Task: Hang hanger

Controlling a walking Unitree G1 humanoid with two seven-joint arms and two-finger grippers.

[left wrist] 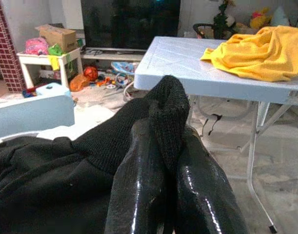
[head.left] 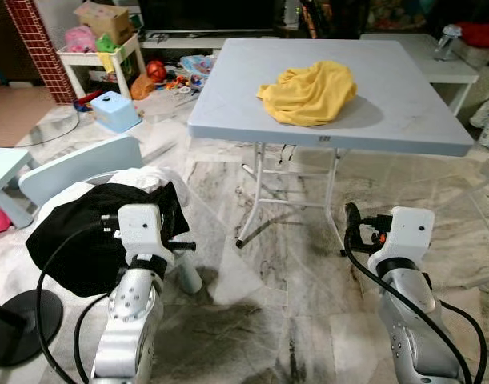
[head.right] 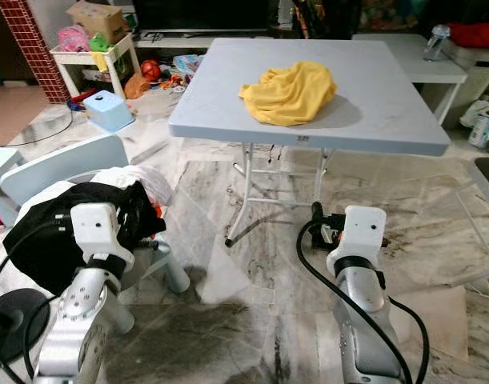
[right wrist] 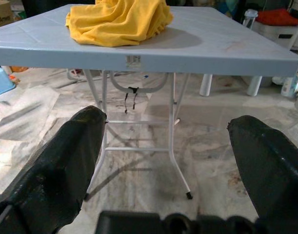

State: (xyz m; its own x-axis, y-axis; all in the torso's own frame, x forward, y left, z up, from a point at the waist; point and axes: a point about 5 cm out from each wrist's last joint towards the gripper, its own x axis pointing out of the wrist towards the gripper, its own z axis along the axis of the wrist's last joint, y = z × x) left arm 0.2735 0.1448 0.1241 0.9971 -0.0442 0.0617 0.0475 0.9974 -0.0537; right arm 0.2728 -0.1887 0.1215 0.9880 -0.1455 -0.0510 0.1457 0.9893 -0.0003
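Left tool [left wrist: 170, 161] clamped on black garment [left wrist: 51, 180] — right tool [right wrist: 168, 161] agape, empty.

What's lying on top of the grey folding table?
A crumpled yellow cloth lies on the table. Whatever might be beneath the cloth is covered, so I cannot tell.

table [head.left: 404, 112]: matt pale blue plastic top, white metal legs
yellow cloth [head.left: 308, 92]: soft, crumpled fabric
black garment [left wrist: 51, 180]: matt knit
fingers [left wrist: 202, 195]: glossy black
floor [head.left: 292, 312]: polished marble, smudged
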